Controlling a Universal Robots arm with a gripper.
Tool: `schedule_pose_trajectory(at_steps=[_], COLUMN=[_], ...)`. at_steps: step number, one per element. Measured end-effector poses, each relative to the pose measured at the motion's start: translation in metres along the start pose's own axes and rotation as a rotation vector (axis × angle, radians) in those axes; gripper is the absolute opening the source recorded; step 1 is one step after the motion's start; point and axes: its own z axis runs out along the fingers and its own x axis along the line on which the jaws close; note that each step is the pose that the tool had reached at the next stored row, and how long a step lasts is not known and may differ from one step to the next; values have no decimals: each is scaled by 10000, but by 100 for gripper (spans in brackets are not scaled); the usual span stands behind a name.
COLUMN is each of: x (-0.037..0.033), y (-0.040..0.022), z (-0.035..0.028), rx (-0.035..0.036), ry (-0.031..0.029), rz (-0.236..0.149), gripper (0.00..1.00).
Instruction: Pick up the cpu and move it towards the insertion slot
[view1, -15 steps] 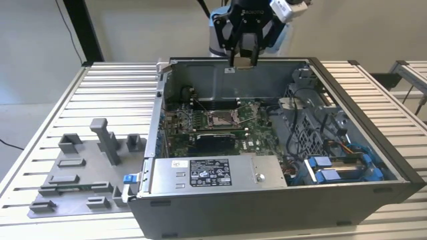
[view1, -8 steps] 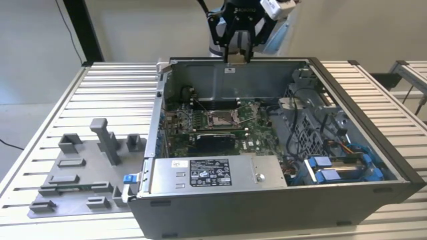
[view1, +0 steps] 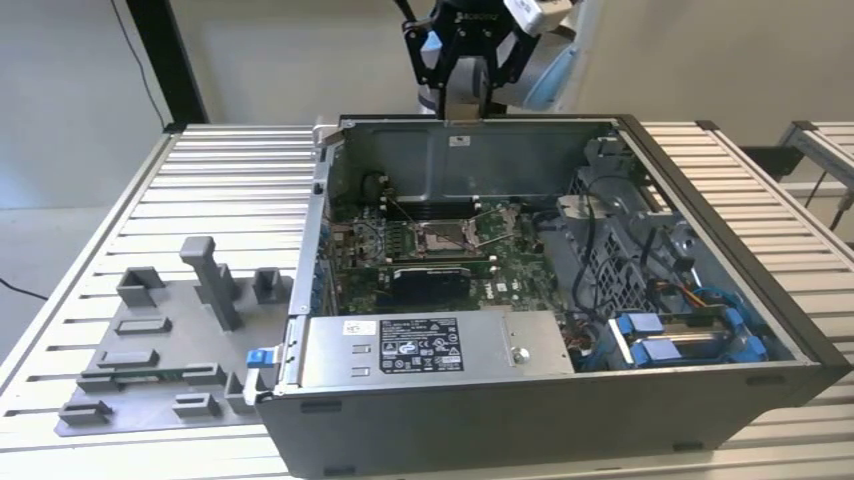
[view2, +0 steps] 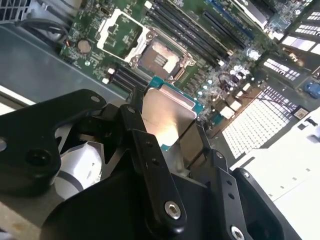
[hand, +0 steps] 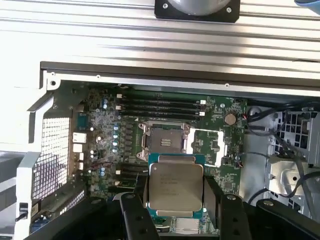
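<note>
end effector (hand: 175, 210): closed on the cpu, fingers (view2: 150, 165) pinching opposite edges so the metal face stays clear
cpu (hand: 176, 186): held flat, face to both wrist views, raised above the motherboard (hand: 115, 130) – just short of the insertion slot
insertion slot (hand: 165, 139): frame open, centre bare, ready to receive the chip
arm (view1: 474, 60): over the far wall of the computer case (view1: 561, 330), well above the slot
fixture tray (view1: 160, 340): beside the case on the surface (view1: 227, 190) – grey blocks, no chip visible on it
progress: pick looks done, carry underway

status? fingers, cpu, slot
Gripper shut on the cpu, fingers at its edges. Cpu held above the board, short of the insertion slot. Slot open, nothing between.
</note>
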Motion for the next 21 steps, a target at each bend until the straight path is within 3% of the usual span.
schedule_pose_trajectory(at_steps=[6,12,21], x=[-3,69,73], y=[112,122,122], z=[10,12,11], rx=[14,12,13], ry=[0,-4,-3], rz=[4,123,124], gripper=[0,0,0])
